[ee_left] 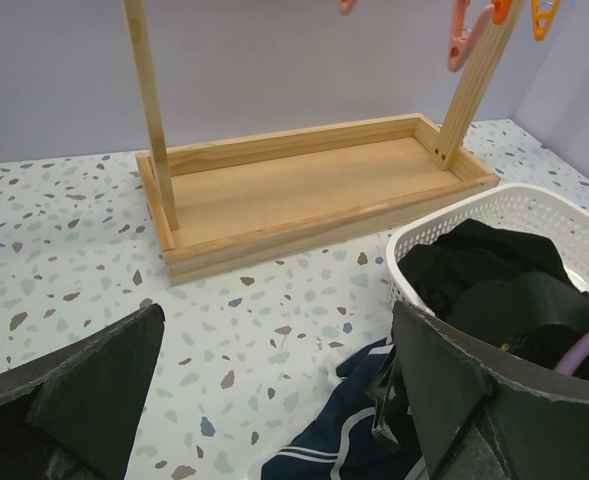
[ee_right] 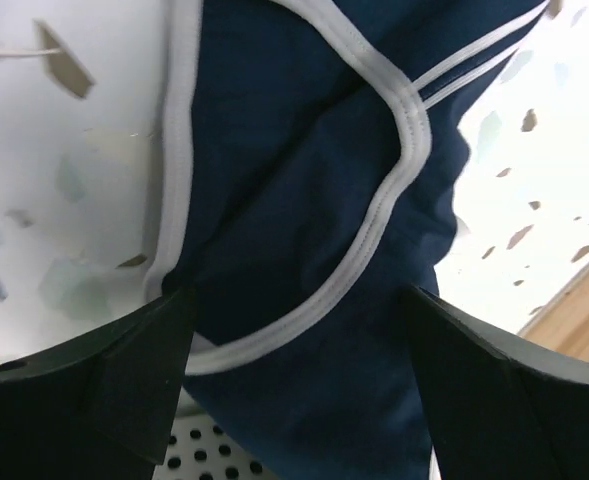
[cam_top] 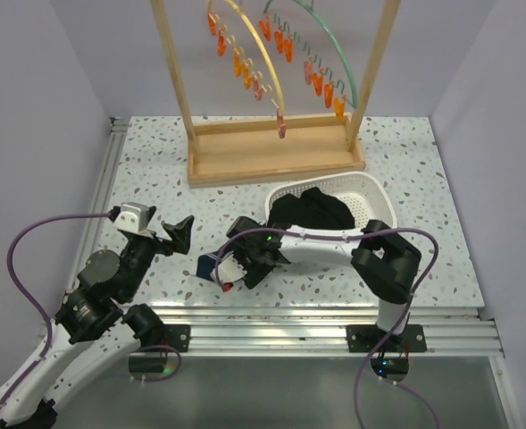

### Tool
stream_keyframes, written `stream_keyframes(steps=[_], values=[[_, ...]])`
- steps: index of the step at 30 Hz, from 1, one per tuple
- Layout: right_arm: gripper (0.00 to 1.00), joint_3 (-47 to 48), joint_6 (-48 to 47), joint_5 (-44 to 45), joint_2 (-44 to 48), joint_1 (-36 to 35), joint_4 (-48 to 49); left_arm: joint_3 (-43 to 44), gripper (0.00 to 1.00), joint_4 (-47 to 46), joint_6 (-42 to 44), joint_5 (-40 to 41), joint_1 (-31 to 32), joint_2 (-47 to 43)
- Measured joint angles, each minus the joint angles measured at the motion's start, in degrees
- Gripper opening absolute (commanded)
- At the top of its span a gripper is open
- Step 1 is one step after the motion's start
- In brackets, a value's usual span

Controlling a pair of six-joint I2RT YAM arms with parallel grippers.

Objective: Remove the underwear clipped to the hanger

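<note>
My right tool [ee_right: 299,300] hangs over the navy underwear [ee_left: 319,445] with its two fingers spread wide, one on either side of the cloth. The fingers are not pinched on it, and the white trim runs between them. That one navy piece lies crumpled on the speckled worktop [cam_top: 155,170], close to the near edge and a little left of its middle. My left tool [cam_top: 175,234] sits just to its left, nearer the left edge, gaping fully with nothing in it. One white basket [cam_top: 374,198] stands right of the middle, between the near edge and the wooden stand [cam_top: 271,154]. It holds a heap of black underwear [cam_top: 312,210]. I cannot count how many pieces are in the heap. The stand's tray base runs along the far edge, with two uprights and two arcs carrying orange and pink pegs [cam_top: 245,71], too crowded for a sure count. Walls close the left, far and right edges. Bare worktop shows along the left edge and in the strip between the stand's base and my tools. My right arm fills the gap between the basket and the near edge.
</note>
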State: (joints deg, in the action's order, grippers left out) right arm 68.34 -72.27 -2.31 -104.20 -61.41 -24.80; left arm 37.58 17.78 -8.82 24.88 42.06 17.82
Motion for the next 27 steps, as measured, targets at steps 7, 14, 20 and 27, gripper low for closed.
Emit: stream_keyframes(steps=[7,14,20,27], values=[[0.29,4.42,5.2,2.73,-5.81,0.0,0.52,0.0,1.0,0.07,0.0,-0.02,-0.04,0.0],[0.0,6.27,12.09,-0.52,-4.94,0.57,-1.31,0.0,1.0,0.07,-0.02,-0.04,-0.07,-0.55],[0.0,14.62,20.41,-10.51,4.52,5.25,-9.22,0.0,1.0,0.07,-0.02,-0.04,-0.11,-1.09],[0.0,18.62,29.4,-19.02,27.19,19.61,-10.73,0.0,1.0,0.07,0.0,-0.15,-0.31,-1.09]])
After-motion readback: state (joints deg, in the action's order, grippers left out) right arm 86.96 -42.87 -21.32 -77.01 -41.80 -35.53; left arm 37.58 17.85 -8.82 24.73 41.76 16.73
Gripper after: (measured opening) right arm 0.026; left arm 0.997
